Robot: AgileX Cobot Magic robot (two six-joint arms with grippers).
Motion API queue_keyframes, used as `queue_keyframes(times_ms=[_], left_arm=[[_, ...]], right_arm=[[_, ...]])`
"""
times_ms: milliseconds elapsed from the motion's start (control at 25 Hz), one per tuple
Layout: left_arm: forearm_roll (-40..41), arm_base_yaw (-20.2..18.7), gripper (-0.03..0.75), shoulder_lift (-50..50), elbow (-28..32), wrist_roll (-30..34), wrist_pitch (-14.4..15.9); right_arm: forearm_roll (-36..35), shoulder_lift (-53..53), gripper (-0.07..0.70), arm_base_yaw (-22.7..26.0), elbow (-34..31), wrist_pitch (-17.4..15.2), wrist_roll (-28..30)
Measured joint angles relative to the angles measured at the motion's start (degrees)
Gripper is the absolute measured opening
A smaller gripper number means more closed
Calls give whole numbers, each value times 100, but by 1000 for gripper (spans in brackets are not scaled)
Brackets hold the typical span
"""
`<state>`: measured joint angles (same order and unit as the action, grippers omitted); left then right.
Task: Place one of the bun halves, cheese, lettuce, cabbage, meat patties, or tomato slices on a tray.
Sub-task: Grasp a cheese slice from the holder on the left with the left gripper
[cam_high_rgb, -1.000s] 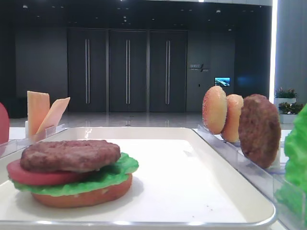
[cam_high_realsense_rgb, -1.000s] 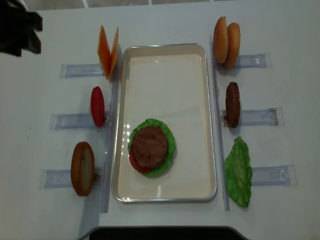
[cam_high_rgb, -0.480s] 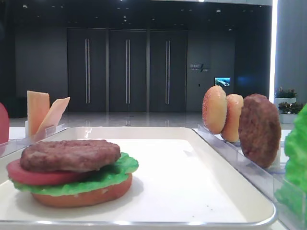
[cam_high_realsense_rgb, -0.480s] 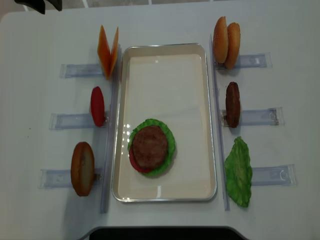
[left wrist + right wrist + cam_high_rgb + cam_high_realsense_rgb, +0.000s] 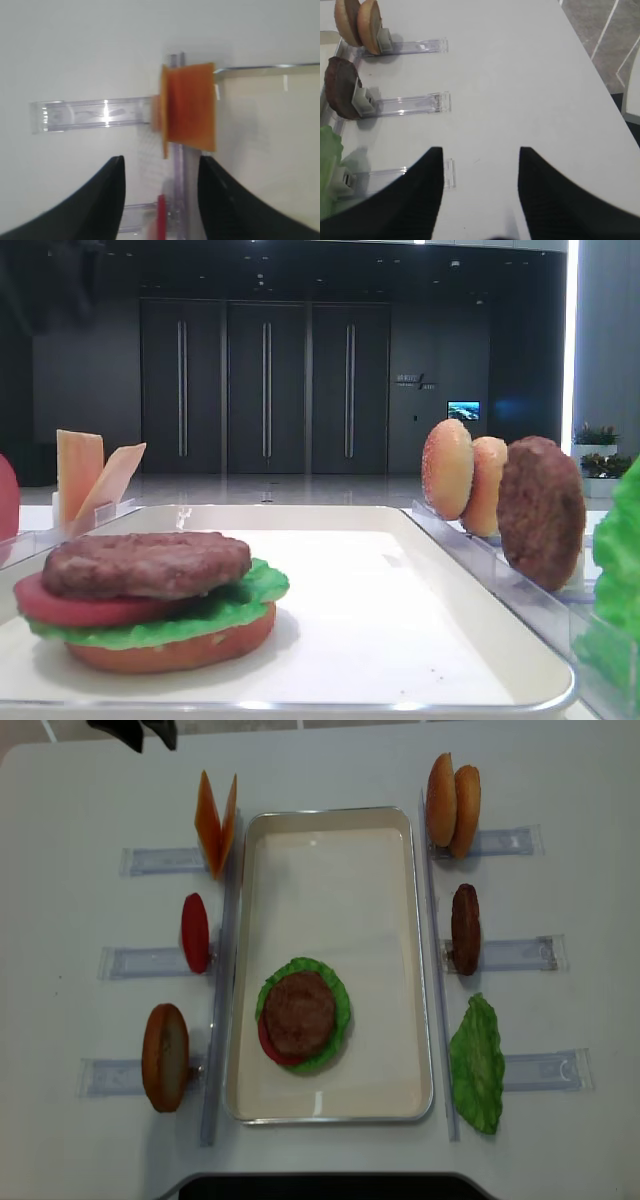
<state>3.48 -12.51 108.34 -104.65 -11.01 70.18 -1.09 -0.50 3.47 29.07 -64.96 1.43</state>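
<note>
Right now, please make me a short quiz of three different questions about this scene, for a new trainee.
1. True or false: a bun half caps the stack on the tray.
2. Which item tops that stack? A) meat patty B) tomato slice C) cheese
3. Fill in: the left gripper hangs with open fingers above the upright ______ slices.

Key
1. False; nothing covers the patty.
2. A; lettuce, a tomato slice and a flat bun half lie beneath it.
3. Cheese.
</note>
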Motion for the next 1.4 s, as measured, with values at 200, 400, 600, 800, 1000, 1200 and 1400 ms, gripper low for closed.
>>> queue_keyframes(times_ms=[200,400,600,800,1000,1200,1400], left_arm=[[135,-840,375,287,-2,-491,-22],[456,-1061,421,351,-6,-753,-22],[960,-1061,428,397,-17,-935,-6],[1202,-1061,429,506,-32,-1031,-15],[1163,-1061,429,853,-36,-1136,-253],[1126,-1061,429,1188,-36,-1190,-447],[1160,-1061,429,1450,-36,-1276,-562]], right_arm=[[0,0,328,0,0,0,0],[0,0,327,0,0,0,0],[0,0,326,0,0,0,5],[0,0,324,0,0,0,5],[0,0,316,0,0,0,5],[0,0,315,0,0,0,5],[0,0,315,0,0,0,5]])
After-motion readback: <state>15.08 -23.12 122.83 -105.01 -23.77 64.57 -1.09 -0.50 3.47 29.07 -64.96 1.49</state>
